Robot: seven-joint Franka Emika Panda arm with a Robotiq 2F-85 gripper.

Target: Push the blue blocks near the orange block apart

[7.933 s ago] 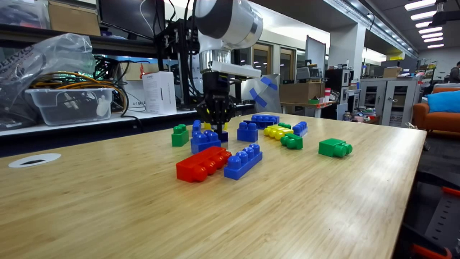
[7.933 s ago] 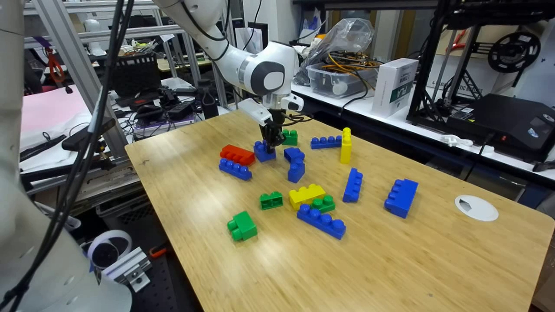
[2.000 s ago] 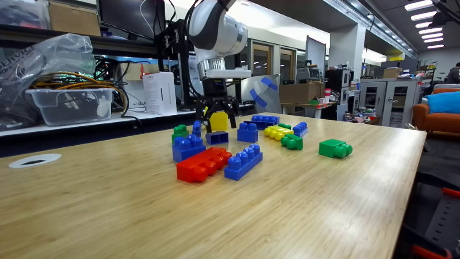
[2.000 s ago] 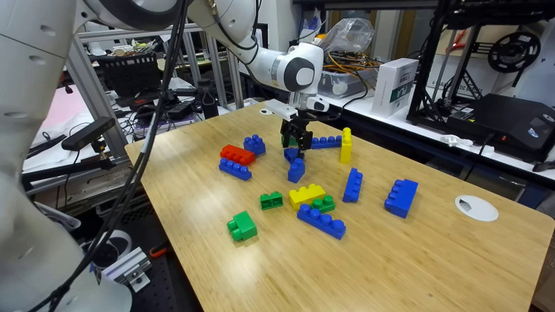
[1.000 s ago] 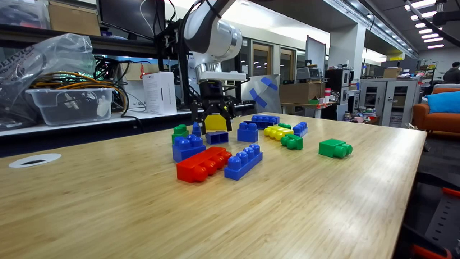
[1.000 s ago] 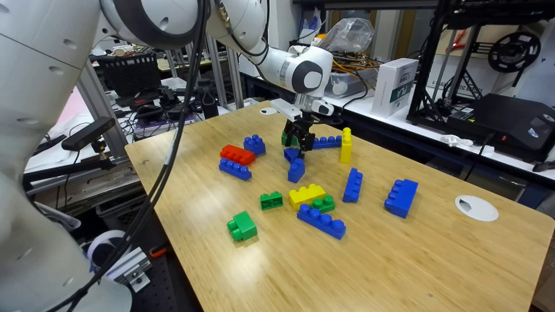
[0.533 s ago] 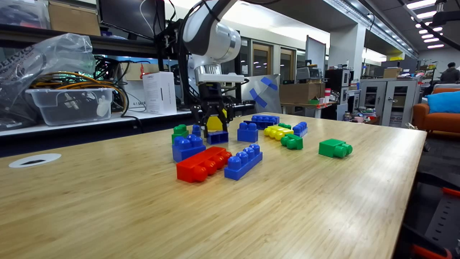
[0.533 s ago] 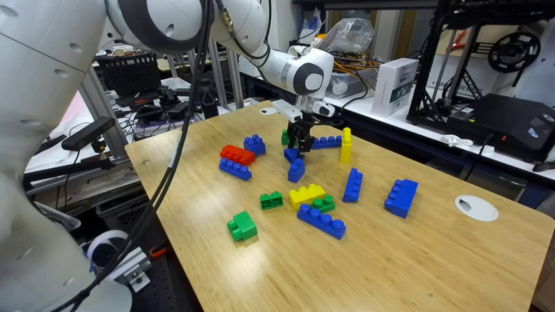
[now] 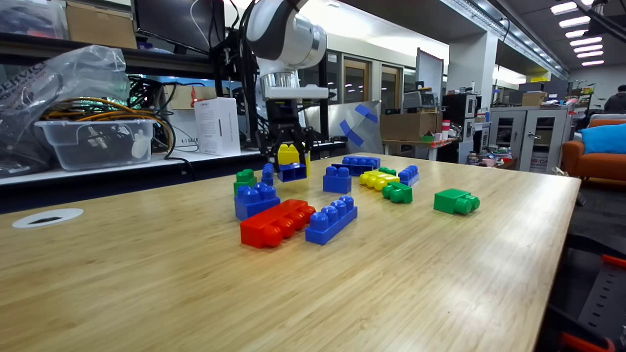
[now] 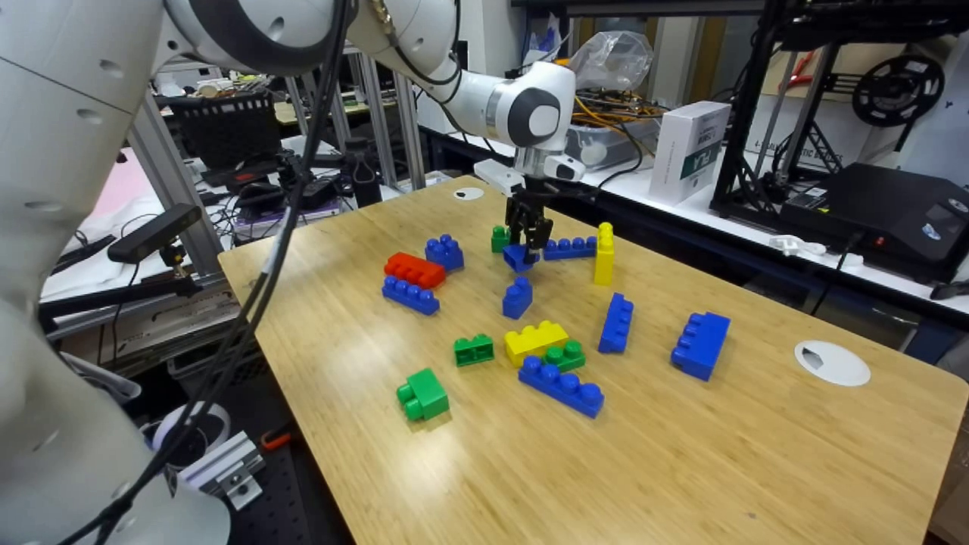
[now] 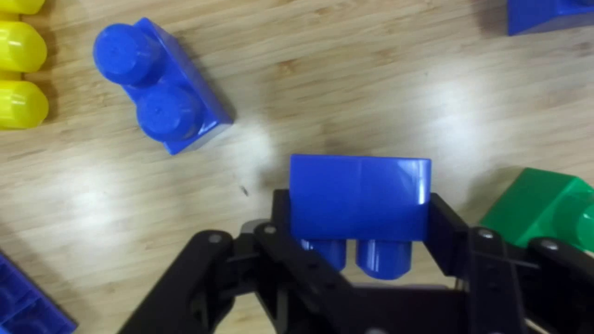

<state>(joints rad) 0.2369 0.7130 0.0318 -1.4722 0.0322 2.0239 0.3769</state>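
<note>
My gripper [image 11: 359, 215] is shut on a short blue block [image 11: 359, 190], its fingers against the two ends and its two studs pointing sideways. In an exterior view this held block [image 9: 292, 173] hangs a little above the table. The orange block [image 9: 274, 224] lies some way off on the table. Close along one side of it is a long blue block [image 9: 331, 224]; by its other side sits a chunky blue block [image 10: 445, 254]. A further short blue block [image 10: 518, 297] stands alone, and in the wrist view this blue block [image 11: 162, 88] is apart from the held one.
Near the gripper are a green brick [image 10: 500, 239], a long blue brick [image 10: 570, 248] and an upright yellow brick [image 10: 604, 256]. More bricks lie nearer the base, including a yellow brick [image 10: 535, 342] and a green brick [image 10: 424, 395]. A white shelf [image 10: 628, 182] borders the table.
The jaws came down around the short blue block, closed on it and raised it off the table. Earlier, the chunky blue block beside the orange block shifted away from my gripper.
</note>
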